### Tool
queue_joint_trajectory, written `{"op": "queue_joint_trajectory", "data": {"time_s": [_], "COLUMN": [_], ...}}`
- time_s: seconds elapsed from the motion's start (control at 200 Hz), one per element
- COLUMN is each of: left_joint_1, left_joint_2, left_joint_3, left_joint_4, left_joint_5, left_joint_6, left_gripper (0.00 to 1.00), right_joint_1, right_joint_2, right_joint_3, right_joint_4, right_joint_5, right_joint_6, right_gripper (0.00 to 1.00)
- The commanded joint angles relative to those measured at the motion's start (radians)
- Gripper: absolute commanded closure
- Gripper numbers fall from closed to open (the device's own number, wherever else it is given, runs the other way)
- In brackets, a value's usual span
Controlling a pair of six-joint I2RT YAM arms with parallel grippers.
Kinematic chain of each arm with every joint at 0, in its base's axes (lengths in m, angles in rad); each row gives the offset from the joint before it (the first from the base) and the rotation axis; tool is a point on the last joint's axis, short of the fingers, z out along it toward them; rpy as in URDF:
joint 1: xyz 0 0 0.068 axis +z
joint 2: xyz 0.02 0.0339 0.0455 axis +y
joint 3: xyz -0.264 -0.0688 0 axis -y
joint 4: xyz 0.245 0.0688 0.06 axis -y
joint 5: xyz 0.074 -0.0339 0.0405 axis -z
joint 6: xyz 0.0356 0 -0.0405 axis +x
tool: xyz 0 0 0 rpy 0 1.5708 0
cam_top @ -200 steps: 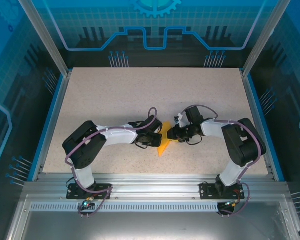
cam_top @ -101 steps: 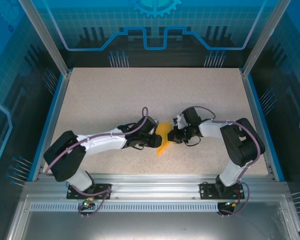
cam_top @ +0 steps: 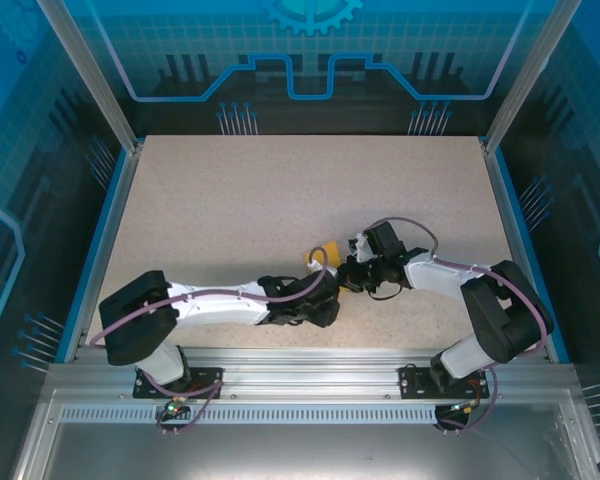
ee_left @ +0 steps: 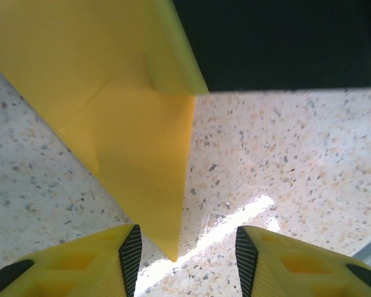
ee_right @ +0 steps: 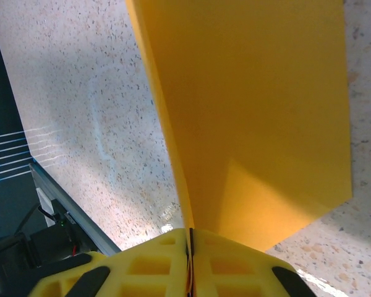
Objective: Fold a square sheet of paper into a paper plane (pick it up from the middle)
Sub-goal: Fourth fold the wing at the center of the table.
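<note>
Speckled tabletop (cam_top: 280, 190), paper plane (cam_top: 328, 254) largely hidden behind left arm (cam_top: 230, 300)

- The far half of the table (cam_top: 280, 190) lies bare, with free passage on either side.
- Mid-front is crowded: the left end effector (cam_top: 322, 300) and right end effector (cam_top: 352, 272) nearly meet beside the folded paper (cam_top: 326, 255).
- The left arm (cam_top: 220, 300) lies low across the near-left.

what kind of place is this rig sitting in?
Probably an enclosed lab workcell: a speckled tabletop inside an aluminium frame, blue printed panels behind, and the left arm and right arm bolted at its near edge.
</note>
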Motion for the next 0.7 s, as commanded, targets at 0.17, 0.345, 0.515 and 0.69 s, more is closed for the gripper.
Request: {"op": "queue_joint_trajectory", "data": {"time_s": [0.17,0.345,0.515,0.69], "left_joint_1": [-0.045,-0.052,-0.058,-0.06], "left_joint_2": [0.067,0.108,0.131,0.138], "left_joint_3": [0.059,0.083,0.075,0.083], "left_joint_4": [-0.038,-0.053,-0.03,-0.052], "left_joint_5": [-0.162,-0.202,-0.201,-0.224], "left_joint_6": [-0.123,-0.161,-0.193,-0.211], "left_gripper": [0.52,0.52,0.55,0.6], "right_joint_1": [0.015,0.015,0.014,0.015], "right_joint_2": [0.001,0.016,0.024,0.029], "right_joint_3": [0.013,0.025,0.037,0.042], "right_joint_4": [-0.045,-0.043,-0.051,-0.056], "right_joint_5": [0.017,0.012,0.011,0.012], "right_joint_6": [0.001,-0.003,-0.004,-0.004], "right_gripper": [0.91,0.9,0.9,0.9]}}
